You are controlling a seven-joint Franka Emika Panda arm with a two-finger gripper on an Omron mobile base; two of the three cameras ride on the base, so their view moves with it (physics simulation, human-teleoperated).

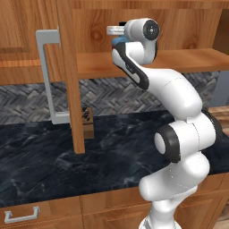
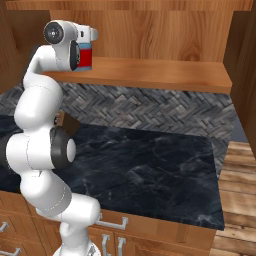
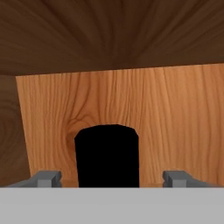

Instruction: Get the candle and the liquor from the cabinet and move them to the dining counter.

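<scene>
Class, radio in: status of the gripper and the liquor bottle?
Gripper open, jaws either side of the liquor bottle, no grip yet. Bottle upright on cabinet shelf. Nothing between.

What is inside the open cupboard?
On the cupboard shelf stands a blue bottle with a red label and a black cap, between the open pincer tips. The arm covers whatever stands behind it.

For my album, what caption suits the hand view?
Open end effector straddling the liquor bottle's black cap inside the cabinet.
</scene>
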